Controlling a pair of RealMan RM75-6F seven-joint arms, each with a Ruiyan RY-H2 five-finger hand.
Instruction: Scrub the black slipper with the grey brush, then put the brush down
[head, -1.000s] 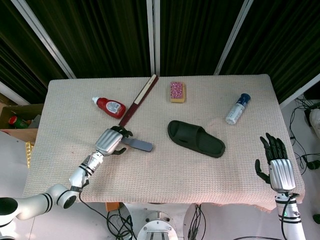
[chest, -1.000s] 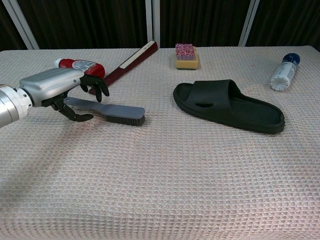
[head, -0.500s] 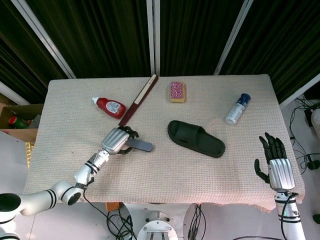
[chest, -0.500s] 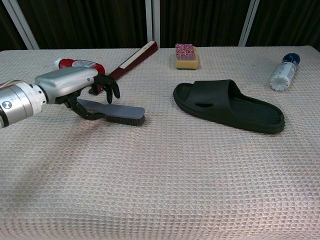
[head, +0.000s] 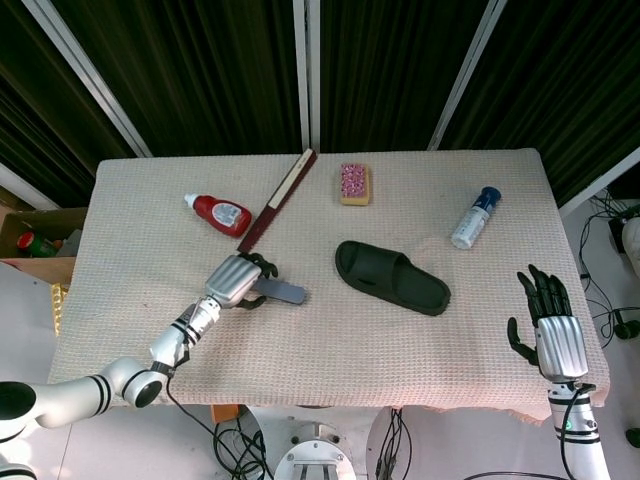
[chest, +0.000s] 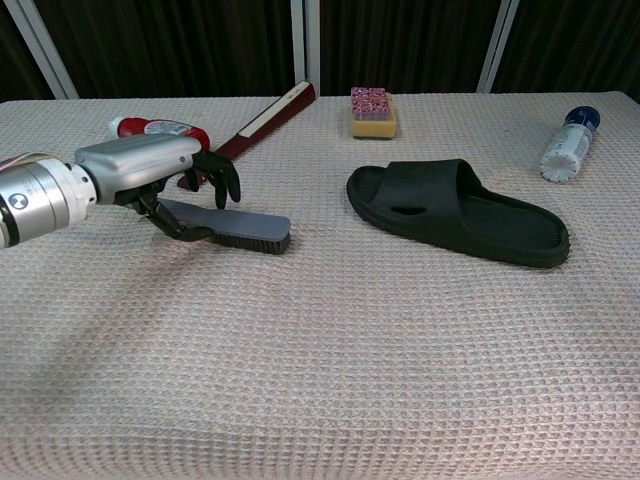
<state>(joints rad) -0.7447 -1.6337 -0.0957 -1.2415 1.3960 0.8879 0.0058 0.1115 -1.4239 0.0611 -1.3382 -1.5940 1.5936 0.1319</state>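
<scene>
The grey brush (head: 283, 292) (chest: 245, 230) lies bristles down on the beige cloth, left of centre. My left hand (head: 232, 281) (chest: 150, 170) is open around its handle, thumb on the near side and fingers curled over the far side. The black slipper (head: 392, 277) (chest: 460, 210) lies flat to the right of the brush, a hand's width of cloth between them. My right hand (head: 548, 325) hangs off the table's right front corner with its fingers spread and nothing in it; the chest view does not show it.
A red bottle (head: 220, 212) (chest: 155, 129) and a long dark-red stick (head: 278, 200) (chest: 265, 122) lie just behind my left hand. A yellow sponge (head: 354, 184) (chest: 372, 112) sits at the back centre. A white bottle with a blue cap (head: 474, 218) (chest: 569, 145) lies back right.
My left hand has slid right along the brush handle and is still open around it. The brush, the slipper and my right hand have stayed put.
</scene>
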